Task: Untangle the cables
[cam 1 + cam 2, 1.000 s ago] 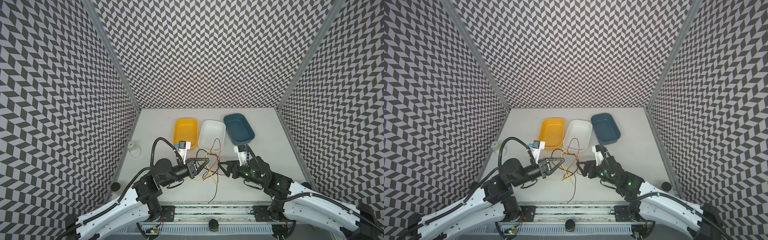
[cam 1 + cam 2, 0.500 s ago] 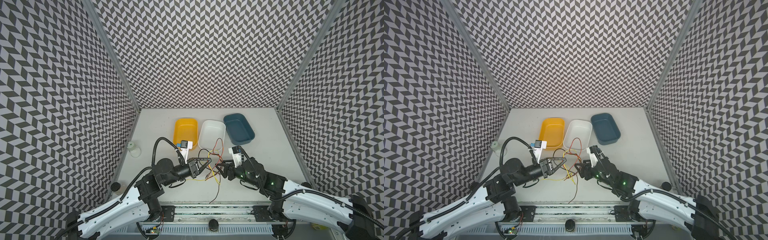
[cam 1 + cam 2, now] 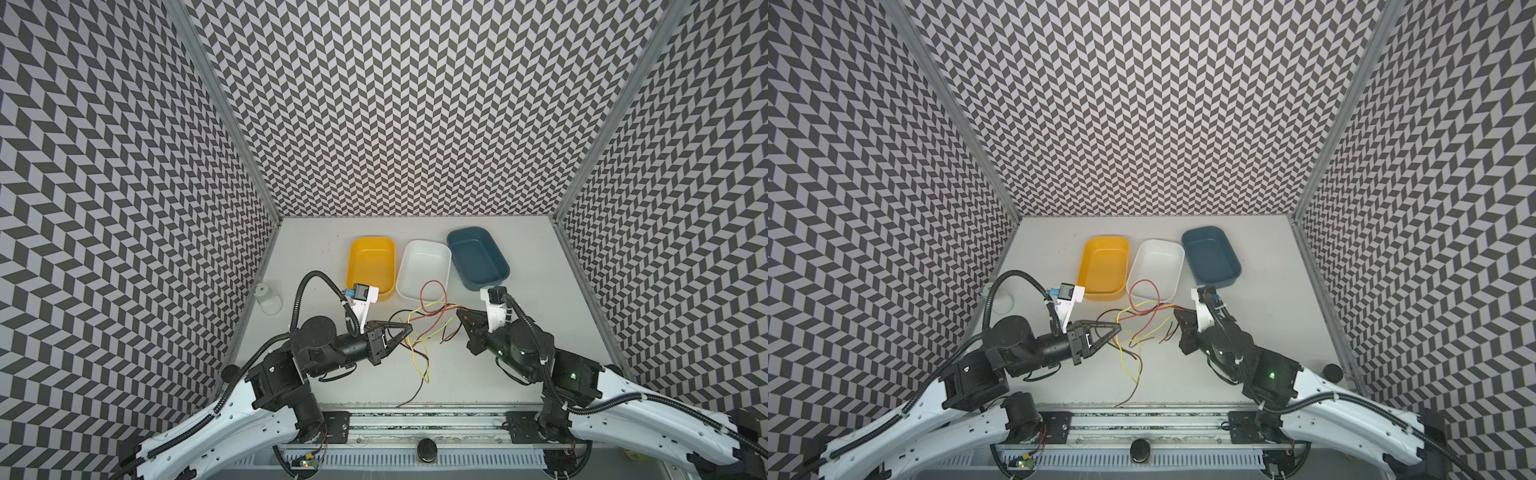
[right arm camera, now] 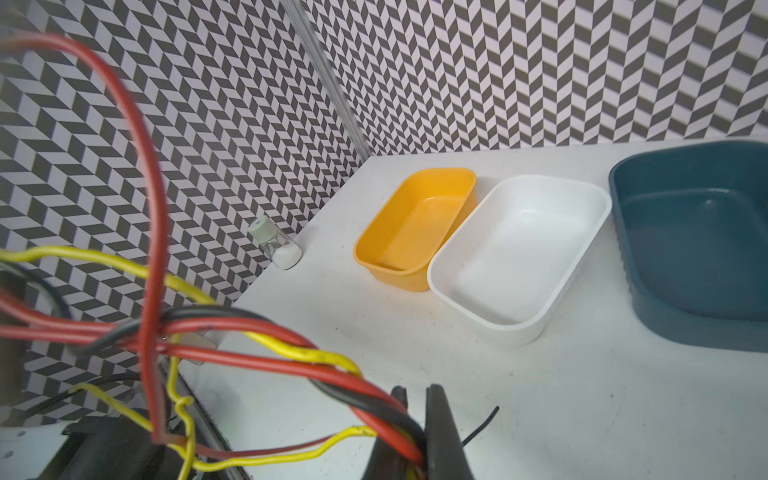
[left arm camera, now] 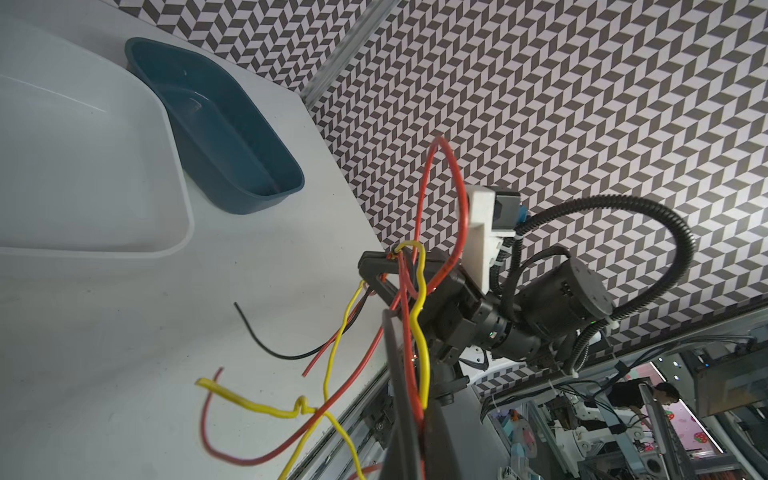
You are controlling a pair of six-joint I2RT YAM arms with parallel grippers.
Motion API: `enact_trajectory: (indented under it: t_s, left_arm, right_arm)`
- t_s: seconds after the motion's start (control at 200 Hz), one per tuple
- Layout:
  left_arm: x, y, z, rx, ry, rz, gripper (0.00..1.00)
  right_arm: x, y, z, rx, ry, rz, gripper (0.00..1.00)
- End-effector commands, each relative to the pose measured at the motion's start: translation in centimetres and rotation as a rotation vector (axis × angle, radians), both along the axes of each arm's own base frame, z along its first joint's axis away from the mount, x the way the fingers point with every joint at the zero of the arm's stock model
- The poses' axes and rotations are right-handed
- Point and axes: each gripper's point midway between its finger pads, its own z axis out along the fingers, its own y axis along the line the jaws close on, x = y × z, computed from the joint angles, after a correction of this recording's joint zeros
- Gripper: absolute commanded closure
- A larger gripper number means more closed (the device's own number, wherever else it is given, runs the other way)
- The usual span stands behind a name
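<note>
Near the lower centre in a top view, the left hand [image 3: 409,328] and right hand [image 3: 459,311] were each pinched shut on the cables [image 3: 435,308], likely to draw the tangle apart.

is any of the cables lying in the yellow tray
No, the yellow tray is bare inside, and the cables hang in the air well clear of it.

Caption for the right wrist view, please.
Right gripper shut on the tangled cables; yellow tray, white tray and blue tray beyond.
</note>
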Motion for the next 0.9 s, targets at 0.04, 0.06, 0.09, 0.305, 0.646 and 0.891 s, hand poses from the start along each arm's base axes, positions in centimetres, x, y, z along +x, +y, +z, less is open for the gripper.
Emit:
enact_trajectory:
  t_s: [0.04, 0.06, 0.09, 0.305, 0.646, 0.891]
  left_arm:
    - [0.0, 1.2, 1.3, 0.078, -0.072, -0.034, 1.0]
    - [0.3, 1.4, 1.2, 0.091, -0.072, -0.027, 1.0]
    - [0.7, 1.7, 1.2, 0.104, -0.074, -0.016, 1.0]
    - [3.3, 2.9, 2.4, 0.153, -0.089, 0.014, 1.0]
    - [1.9, 1.5, 4.0, 0.064, -0.094, -0.125, 0.53]
    - [-2.0, -0.1, 3.8, -0.022, -0.07, -0.25, 0.13]
  right_arm:
    - [1.9, -6.4, 1.3, -0.188, -0.079, -0.295, 1.0]
    - [1.9, -6.7, 1.6, -0.206, -0.089, -0.303, 1.0]
    - [1.9, -7.2, 1.9, -0.224, -0.098, -0.321, 1.0]
    - [1.8, -9.1, 3.4, -0.321, -0.172, -0.388, 1.0]
    - [1.1, -8.1, 5.4, -0.313, -0.204, -0.295, 1.0]
    - [1.4, -6.7, 6.3, -0.306, -0.198, -0.25, 1.0]
